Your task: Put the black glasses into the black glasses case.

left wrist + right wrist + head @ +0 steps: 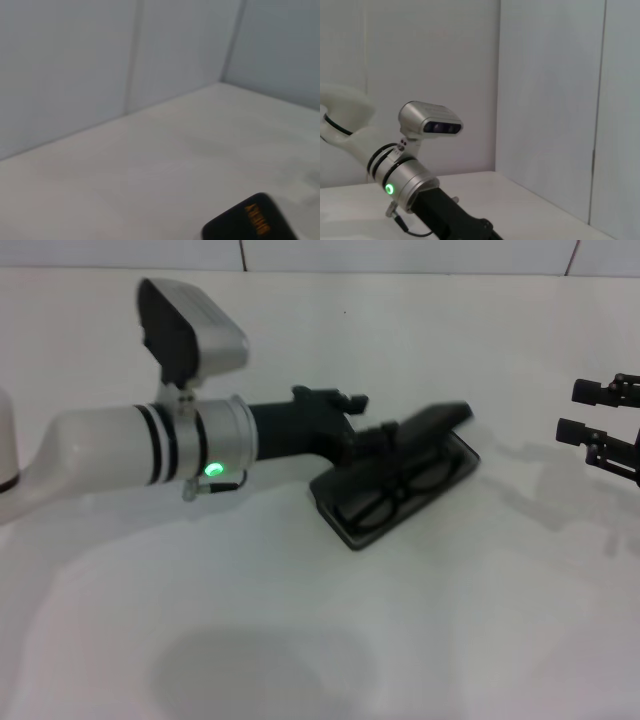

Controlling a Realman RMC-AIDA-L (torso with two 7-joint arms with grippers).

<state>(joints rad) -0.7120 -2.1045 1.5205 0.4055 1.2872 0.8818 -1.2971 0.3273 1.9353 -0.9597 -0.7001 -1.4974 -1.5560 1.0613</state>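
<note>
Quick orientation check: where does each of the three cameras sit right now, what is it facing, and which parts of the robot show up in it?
Head view: above, looking down at the table; shows the left arm reaching to the black glasses case holding the black glasses, left gripper at its lid, right gripper parked at the right edge.
Left wrist view: faces wall and table; only the case's lettered corner.
Right wrist view: faces the wall and the left arm.
Shared: head and left wrist views both see the case.
</note>
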